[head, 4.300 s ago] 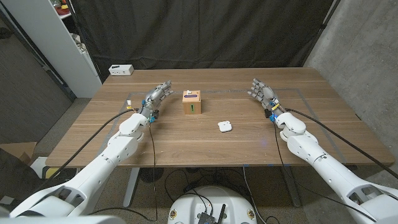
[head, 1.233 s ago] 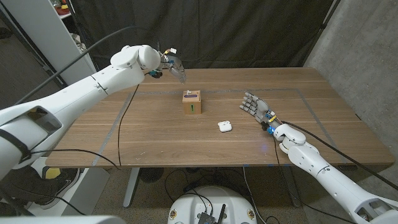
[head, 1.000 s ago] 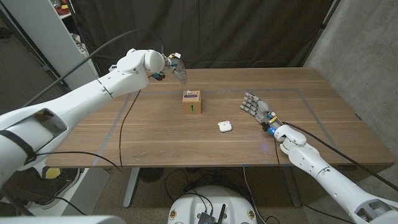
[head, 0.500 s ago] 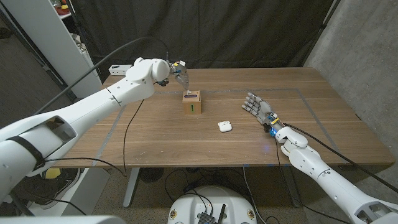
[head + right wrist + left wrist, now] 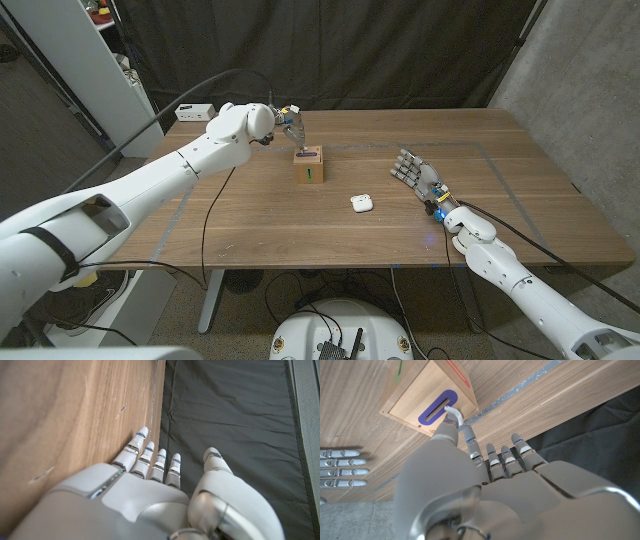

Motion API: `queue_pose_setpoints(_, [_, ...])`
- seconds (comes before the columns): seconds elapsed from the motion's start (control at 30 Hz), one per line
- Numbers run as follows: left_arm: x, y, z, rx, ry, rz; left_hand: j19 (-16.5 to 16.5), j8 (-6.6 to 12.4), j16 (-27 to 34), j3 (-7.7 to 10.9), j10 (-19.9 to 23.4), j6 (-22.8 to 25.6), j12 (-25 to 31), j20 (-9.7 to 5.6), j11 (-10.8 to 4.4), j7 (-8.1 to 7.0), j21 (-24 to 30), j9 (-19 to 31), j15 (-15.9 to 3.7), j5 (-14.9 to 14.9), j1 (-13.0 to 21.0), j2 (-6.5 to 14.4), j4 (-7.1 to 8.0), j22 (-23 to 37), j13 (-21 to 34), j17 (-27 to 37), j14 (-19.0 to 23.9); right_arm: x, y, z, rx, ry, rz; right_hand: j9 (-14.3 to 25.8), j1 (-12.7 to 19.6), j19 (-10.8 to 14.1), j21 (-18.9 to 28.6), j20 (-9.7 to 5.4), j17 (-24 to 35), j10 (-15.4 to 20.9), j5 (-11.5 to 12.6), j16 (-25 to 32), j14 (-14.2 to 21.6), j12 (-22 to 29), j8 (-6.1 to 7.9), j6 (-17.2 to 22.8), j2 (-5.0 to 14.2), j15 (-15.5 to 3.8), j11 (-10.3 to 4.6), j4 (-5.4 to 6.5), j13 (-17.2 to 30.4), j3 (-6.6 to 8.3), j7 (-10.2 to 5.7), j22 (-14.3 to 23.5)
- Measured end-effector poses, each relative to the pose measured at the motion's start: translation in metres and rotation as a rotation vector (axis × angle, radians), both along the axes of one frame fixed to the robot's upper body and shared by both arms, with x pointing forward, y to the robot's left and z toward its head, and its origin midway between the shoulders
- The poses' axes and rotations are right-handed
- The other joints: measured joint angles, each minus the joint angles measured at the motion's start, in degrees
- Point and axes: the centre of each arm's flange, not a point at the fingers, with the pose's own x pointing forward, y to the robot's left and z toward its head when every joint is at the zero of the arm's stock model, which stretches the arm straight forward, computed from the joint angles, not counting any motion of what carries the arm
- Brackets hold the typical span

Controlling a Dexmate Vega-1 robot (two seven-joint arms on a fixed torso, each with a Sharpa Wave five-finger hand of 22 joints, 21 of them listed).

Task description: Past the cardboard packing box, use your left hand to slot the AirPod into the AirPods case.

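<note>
Head view: the left hand (image 5: 289, 122) hovers just above the cardboard box (image 5: 307, 165), pinching a white AirPod (image 5: 454, 413) over its purple slot, while the AirPods case (image 5: 362, 203), well apart toward the empty, loosely spread right hand (image 5: 414, 170), awaits it—nothing slotted yet.

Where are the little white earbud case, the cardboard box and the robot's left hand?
AirPods case (image 5: 362, 203), head view, lid top.
Cardboard box (image 5: 308, 172), head view, front face.
Left hand (image 5: 291, 121), head view, middle of hand.
</note>
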Motion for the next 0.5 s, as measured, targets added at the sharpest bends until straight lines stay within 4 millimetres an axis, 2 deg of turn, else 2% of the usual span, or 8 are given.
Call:
queue_pose_setpoints(0.03, [0.000,0.000,0.000,0.000,-0.002,-0.001,0.2,0.00,0.0,0.00,0.0,0.0,0.0,0.19,0.00,0.00,0.0,0.2,0.00,0.0,0.0,0.0,0.00,0.0,0.0,0.0,0.0,0.000,0.000,0.000,0.000,0.000,0.000,0.0,0.0,0.0,0.0,0.00,0.0,0.0,0.0,0.0,0.0,0.0,0.00,0.1,0.00,0.00,0.00,0.00,0.0,0.00,0.08,0.0])
queue_pose_setpoints(0.07, [0.005,-0.001,-0.009,-0.008,0.015,0.001,0.2,0.00,0.0,0.00,0.2,0.0,0.0,0.19,0.19,0.00,0.0,0.4,0.00,0.0,0.3,0.3,0.00,0.0,0.0,0.0,0.0,-0.001,-0.001,0.000,0.006,-0.004,-0.007,0.0,0.0,0.0,0.0,0.00,0.0,0.0,0.0,0.0,0.0,0.0,0.00,0.1,0.00,0.00,0.00,0.00,0.0,0.00,0.08,0.0])
queue_pose_setpoints(0.33, [0.007,-0.003,-0.012,-0.009,0.017,-0.004,0.4,0.51,0.0,-0.49,0.4,1.0,0.1,0.39,0.21,0.42,0.2,1.5,0.00,0.0,0.8,0.8,0.00,0.3,0.0,0.0,0.6,-0.003,-0.002,-0.002,0.011,-0.003,-0.010,0.0,-0.4,0.0,0.0,0.00,0.0,0.0,0.0,0.0,0.0,0.0,0.00,0.1,0.00,0.02,0.00,0.00,0.0,0.00,0.08,0.0])
queue_pose_setpoints(0.5, [0.008,-0.005,-0.013,-0.010,0.009,-0.007,0.9,1.18,0.0,-0.49,1.0,2.2,0.4,0.55,0.07,0.17,0.2,1.9,-0.10,0.0,0.9,1.4,0.00,0.3,0.0,0.0,1.1,-0.005,-0.003,-0.005,0.013,-0.003,-0.012,0.0,-0.4,0.0,0.0,0.00,0.0,0.0,0.0,0.0,0.2,0.0,0.00,0.1,0.00,-0.15,0.00,0.00,0.0,0.00,0.08,0.0])
